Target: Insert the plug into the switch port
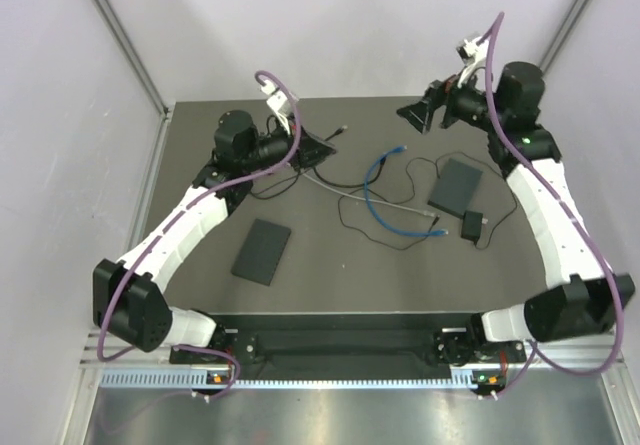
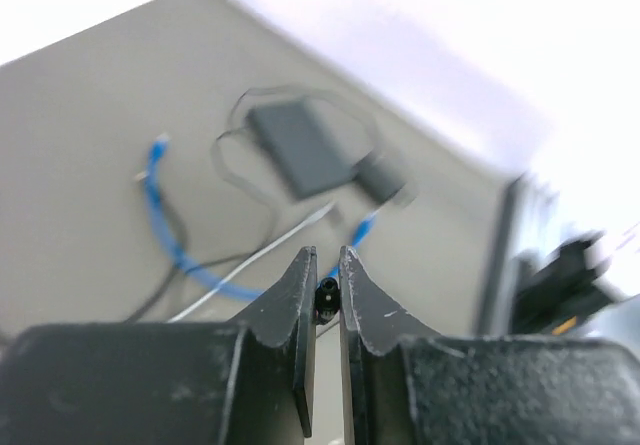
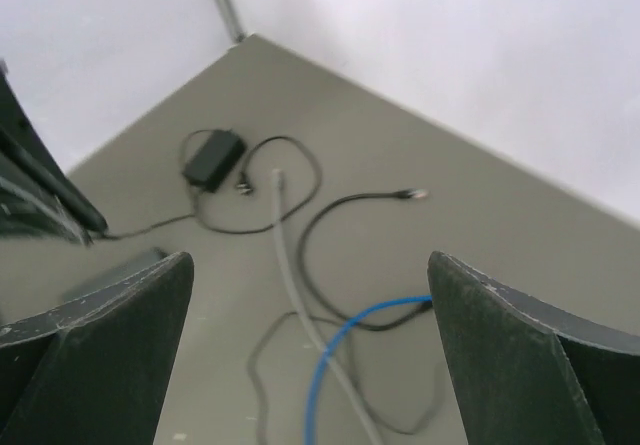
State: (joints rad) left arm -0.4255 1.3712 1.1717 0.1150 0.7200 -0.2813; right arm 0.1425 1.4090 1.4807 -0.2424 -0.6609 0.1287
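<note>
Pale walls enclose a dark surface point(image 1: 330, 265). Near its back, the plug point(image 1: 345, 126) sticks out just past the left tool point(image 1: 322, 147), whose jaws are nearly closed, above the black cable point(image 2: 326, 300). The switch point(image 1: 456, 187) lies well apart, on the right side. Beyond it the right tool point(image 1: 412, 113) hangs raised, jaws spread wide and empty.

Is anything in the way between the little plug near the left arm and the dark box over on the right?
Only loose cables: the blue cable and a grey cable lie flat between the plug and the switch. Nothing upright blocks the path.
</note>
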